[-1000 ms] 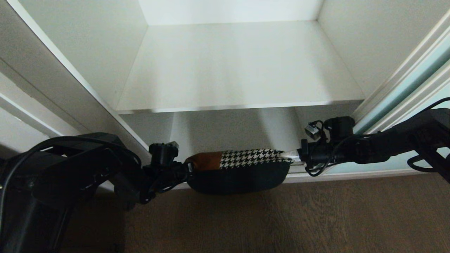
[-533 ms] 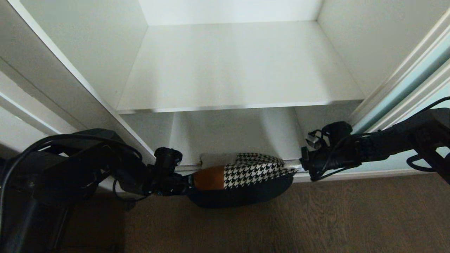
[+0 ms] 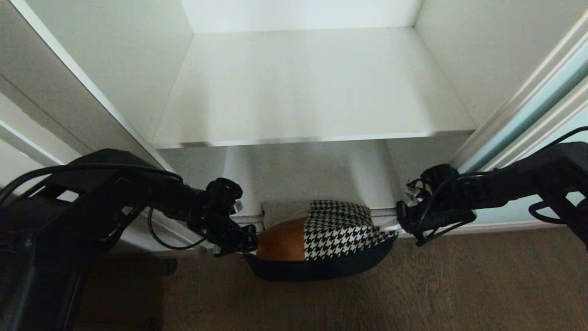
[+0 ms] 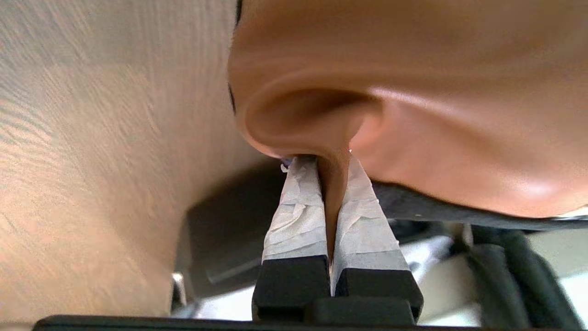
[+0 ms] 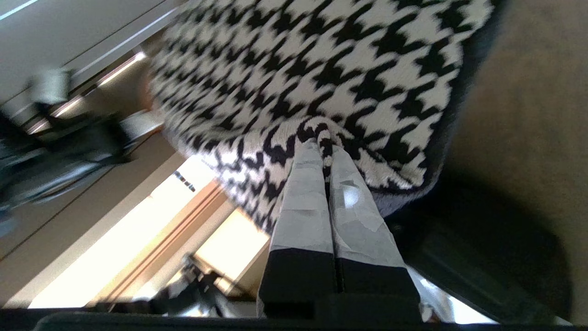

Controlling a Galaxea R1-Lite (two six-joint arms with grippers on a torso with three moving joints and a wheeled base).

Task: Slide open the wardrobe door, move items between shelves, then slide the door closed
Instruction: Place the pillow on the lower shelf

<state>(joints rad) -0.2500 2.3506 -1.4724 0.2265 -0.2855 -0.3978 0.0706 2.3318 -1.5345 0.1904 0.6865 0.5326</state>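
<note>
While pinched between grippers (image 3: 250, 243), cushion (image 3: 340, 225) aloft.

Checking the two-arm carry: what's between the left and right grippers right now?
The cushion alone spans that stretch in the head view. The left gripper pinches its tan corner, the right gripper its houndstooth corner, as the wrist views show.

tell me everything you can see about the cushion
The cushion is soft and plump: a black-and-white houndstooth front with a tan-orange patch, and a plain black back. It hangs tilted, front upward, before the wardrobe's lower opening. The left gripper pinches a fold of the tan patch; the right gripper pinches the houndstooth corner.
</note>
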